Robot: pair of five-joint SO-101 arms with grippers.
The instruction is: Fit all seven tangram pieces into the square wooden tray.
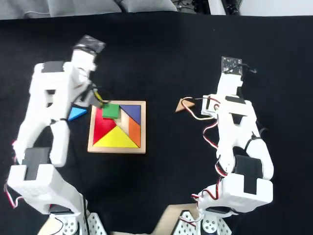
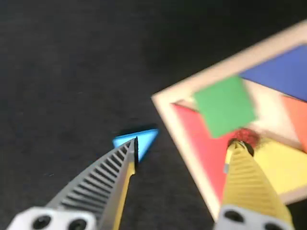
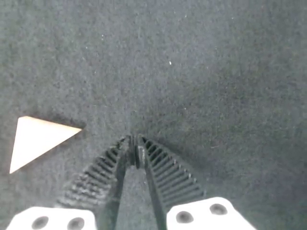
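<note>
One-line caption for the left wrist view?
Open left gripper over corner of square wooden tray; green square piece askew inside, blue triangle piece outside.

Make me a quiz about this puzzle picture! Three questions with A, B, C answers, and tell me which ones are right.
1. Where is the light blue triangle?
A) on the black cloth beside the tray
B) inside the tray
C) on top of an arm

2. What colour is the square piece at the tray's corner?
A) purple
B) green
C) white

3. How is the right tool?
A) wide open
B) holding a yellow piece
C) shut, holding nothing

Answers:
1 A: it lies on the cloth, outside the wooden rim.
2 B: the square is plainly green.
3 C: its fingers meet with nothing between them.
</note>
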